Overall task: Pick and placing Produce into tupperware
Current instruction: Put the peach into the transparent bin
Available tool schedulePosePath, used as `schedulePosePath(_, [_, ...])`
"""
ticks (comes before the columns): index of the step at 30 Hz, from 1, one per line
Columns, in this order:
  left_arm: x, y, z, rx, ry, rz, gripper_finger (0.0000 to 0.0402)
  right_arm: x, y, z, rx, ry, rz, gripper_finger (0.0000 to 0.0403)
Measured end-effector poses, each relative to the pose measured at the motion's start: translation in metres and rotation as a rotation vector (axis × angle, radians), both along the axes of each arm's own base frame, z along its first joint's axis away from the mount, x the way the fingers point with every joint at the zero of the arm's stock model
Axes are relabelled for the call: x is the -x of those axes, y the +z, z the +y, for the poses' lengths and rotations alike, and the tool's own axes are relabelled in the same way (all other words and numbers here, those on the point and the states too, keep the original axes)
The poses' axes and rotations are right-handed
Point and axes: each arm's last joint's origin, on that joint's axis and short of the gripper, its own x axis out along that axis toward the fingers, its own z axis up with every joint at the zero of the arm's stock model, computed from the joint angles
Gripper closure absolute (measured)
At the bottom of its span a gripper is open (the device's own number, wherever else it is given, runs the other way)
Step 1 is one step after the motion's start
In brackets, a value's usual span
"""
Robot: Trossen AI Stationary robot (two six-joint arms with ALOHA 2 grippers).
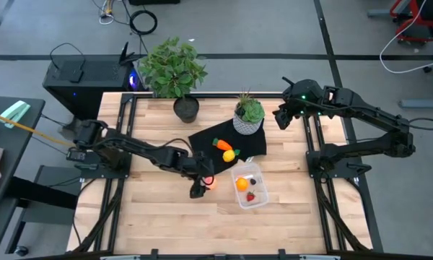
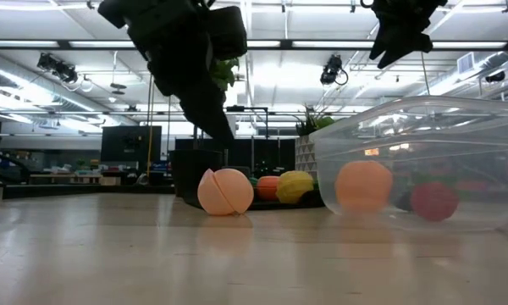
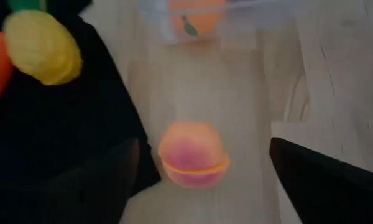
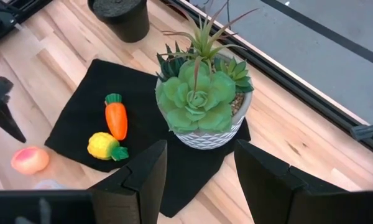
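Note:
A pinkish-red ball (image 3: 193,154) rests on the wood just off the black mat's near corner, between the mat and the tupperware (image 1: 250,185). My left gripper (image 3: 202,186) hangs open over it, one finger on either side, tips clear above it in the low view (image 2: 225,191). The clear tupperware (image 2: 423,161) holds an orange ball (image 2: 363,186) and a small red strawberry (image 1: 250,196). The carrot (image 4: 116,118) and the yellow piece (image 4: 105,146) lie on the mat. My right gripper (image 4: 202,168) waits open, high at the far right.
A black mat (image 1: 206,139) lies mid-table. A succulent in a white pot (image 1: 249,115) stands on its far right corner, and a leafy plant in a dark pot (image 1: 175,72) stands behind it. Bare wood spreads along the near side.

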Motion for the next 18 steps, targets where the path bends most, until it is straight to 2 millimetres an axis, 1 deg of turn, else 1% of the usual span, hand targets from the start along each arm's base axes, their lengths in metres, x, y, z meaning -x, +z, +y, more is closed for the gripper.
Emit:
schedulePosePath(1, [0.0, -0.001, 0.0, 0.002, -0.004, 0.01, 0.0015, 0.0, 0.0, 0.0, -0.002, 0.0, -0.001, 0.0208])
schedulePosePath(3, [0.001, -0.006, 0.0, -0.003, -0.003, 0.043, 0.0006, 0.0, 0.0, 0.0, -0.003, 0.0, -0.002, 0.0208])
schedulePosePath(7, [0.002, -0.007, 0.001, -0.033, -0.032, 0.063, 0.0012, 0.0, 0.0, 0.0, -0.003, 0.0, -0.002, 0.0208])
schedulePosePath(11, [0.0, -0.01, 0.006, -0.052, -0.031, 0.066, 0.0004, 0.0, 0.0, 0.0, -0.003, 0.0, -0.001, 0.0208])
schedulePosePath(14, [-0.002, -0.017, 0.012, -0.037, 0.003, 0.1, 0.0004, 0.0, 0.0, 0.0, -0.004, -0.001, -0.002, 0.0208])
schedulePosePath(18, [-0.005, -0.026, 0.016, -0.009, 0.007, 0.127, 0.0004, 0.0, 0.0, 0.0, -0.013, -0.008, -0.008, 0.0208])
